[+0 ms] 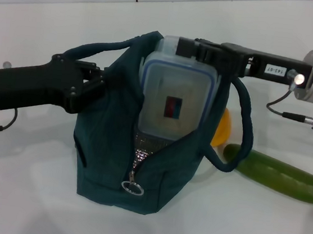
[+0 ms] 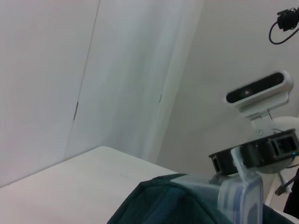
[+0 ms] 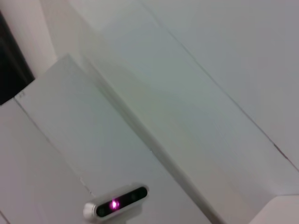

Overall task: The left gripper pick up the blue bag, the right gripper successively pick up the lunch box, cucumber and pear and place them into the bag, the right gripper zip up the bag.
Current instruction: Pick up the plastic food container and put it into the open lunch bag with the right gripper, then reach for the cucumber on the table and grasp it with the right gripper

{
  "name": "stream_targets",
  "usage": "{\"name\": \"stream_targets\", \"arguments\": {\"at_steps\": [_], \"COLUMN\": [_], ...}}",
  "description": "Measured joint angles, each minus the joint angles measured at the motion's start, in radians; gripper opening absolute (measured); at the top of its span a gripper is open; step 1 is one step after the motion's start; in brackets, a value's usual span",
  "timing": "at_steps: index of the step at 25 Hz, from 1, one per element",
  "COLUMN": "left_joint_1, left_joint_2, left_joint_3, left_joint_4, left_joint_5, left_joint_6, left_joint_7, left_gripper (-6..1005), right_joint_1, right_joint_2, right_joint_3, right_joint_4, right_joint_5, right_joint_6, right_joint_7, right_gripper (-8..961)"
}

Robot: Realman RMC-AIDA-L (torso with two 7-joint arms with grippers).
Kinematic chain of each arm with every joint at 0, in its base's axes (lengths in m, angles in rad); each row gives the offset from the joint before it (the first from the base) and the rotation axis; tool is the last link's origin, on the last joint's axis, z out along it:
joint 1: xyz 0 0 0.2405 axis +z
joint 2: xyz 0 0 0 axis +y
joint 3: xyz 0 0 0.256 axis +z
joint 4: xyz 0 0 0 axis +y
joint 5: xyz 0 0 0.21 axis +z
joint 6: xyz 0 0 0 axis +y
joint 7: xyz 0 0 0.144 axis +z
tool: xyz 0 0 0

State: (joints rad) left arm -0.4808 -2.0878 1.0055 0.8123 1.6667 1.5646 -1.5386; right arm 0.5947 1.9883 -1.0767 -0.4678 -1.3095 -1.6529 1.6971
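The blue bag (image 1: 139,171) stands on the white table with its zipper open; its silver ring pull (image 1: 132,188) hangs low at the front. My left gripper (image 1: 92,87) is shut on the bag's left side by one handle. The lunch box (image 1: 174,96) stands on end, half inside the bag's mouth. My right gripper (image 1: 201,48) is shut on its top edge. The pear (image 1: 223,127) peeks out behind the bag's right side. The cucumber (image 1: 282,176) lies on the table to the right. The left wrist view shows bag fabric (image 2: 159,205), the lunch box edge (image 2: 240,200) and the right gripper (image 2: 261,154).
The bag's second handle (image 1: 245,121) loops down on the right, under my right arm. A white wall runs along the table's far edge (image 1: 73,3). A white camera (image 2: 259,88) stands on a mount; the right wrist view shows only walls and a camera (image 3: 117,205).
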Motion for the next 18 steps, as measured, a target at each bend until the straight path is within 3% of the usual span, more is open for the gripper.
{"name": "stream_targets", "arguments": {"at_steps": [6, 10, 15, 18], "left_joint_1": [0.000, -0.003, -0.005, -0.004], "left_joint_2": [0.000, 0.000, 0.000, -0.001], "left_joint_3": [-0.005, -0.002, 0.001, -0.002], "left_joint_4": [-0.002, -0.003, -0.002, -0.002], "left_joint_5": [0.001, 0.001, 0.001, 0.000], "left_joint_6": [-0.003, -0.020, -0.029, -0.029], "left_joint_7": [0.001, 0.001, -0.003, -0.003], "left_gripper": [53, 53, 53, 53], "right_joint_1": [-0.006, 0.000, -0.010, -0.015], "right_joint_2": [0.009, 0.002, 0.005, -0.005], "right_joint_3": [0.003, -0.006, -0.007, -0.004], "right_joint_4": [-0.014, -0.062, -0.115, -0.132], "right_joint_5": [-0.008, -0.011, -0.029, -0.030], "right_joint_6": [-0.003, -0.016, -0.008, -0.022], "right_joint_7": [-0.059, -0.065, -0.069, -0.069], "right_gripper": [102, 102, 275, 338]}}
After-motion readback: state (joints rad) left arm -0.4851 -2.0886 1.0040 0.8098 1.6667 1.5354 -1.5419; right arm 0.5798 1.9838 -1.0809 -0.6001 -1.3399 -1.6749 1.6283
